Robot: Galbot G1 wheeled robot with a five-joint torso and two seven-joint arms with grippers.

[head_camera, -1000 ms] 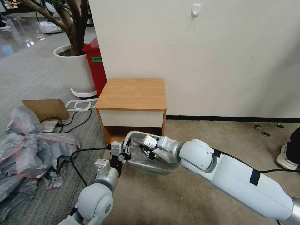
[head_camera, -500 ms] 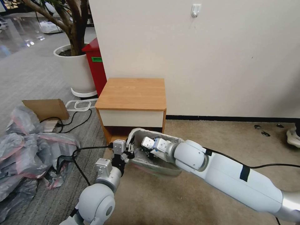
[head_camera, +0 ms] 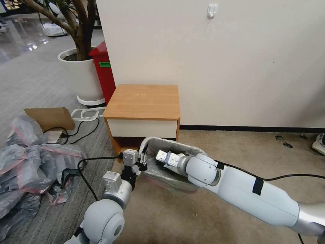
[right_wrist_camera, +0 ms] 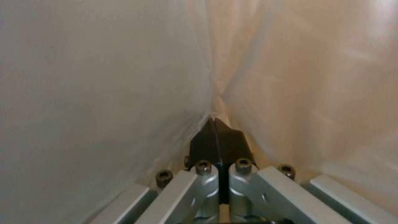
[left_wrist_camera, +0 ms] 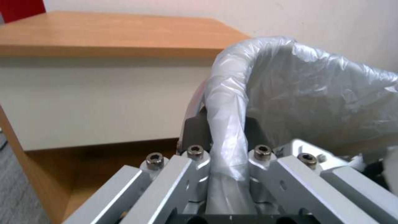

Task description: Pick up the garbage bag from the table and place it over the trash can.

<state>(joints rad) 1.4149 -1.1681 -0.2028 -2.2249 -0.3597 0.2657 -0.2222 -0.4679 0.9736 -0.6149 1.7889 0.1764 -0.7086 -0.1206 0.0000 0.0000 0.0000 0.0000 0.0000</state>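
Observation:
The cream trash can (head_camera: 171,184) stands on the floor in front of the light-wood table (head_camera: 144,101). The thin grey garbage bag (head_camera: 176,146) lies over its rim and hangs inside. My left gripper (head_camera: 142,162) is at the can's left end, shut on the bag-wrapped rim; in the left wrist view my left gripper (left_wrist_camera: 226,132) straddles that rim under the garbage bag (left_wrist_camera: 311,93). My right gripper (head_camera: 158,160) reaches down inside the can. In the right wrist view my right gripper (right_wrist_camera: 216,124) is shut, with a fold of the garbage bag (right_wrist_camera: 104,77) running into its tip.
A heap of grey-and-pink bags (head_camera: 30,162) lies on the floor at the left, with a cardboard piece (head_camera: 50,117) and black cables (head_camera: 81,128) beside it. A red bin (head_camera: 103,71) and a white plant pot (head_camera: 79,74) stand behind the table. Beige carpet (head_camera: 243,149) lies open at the right.
My right arm has pushed further left and deeper into the can. The bag has spread over more of the rim. My left gripper has shifted slightly toward the table, still on the rim.

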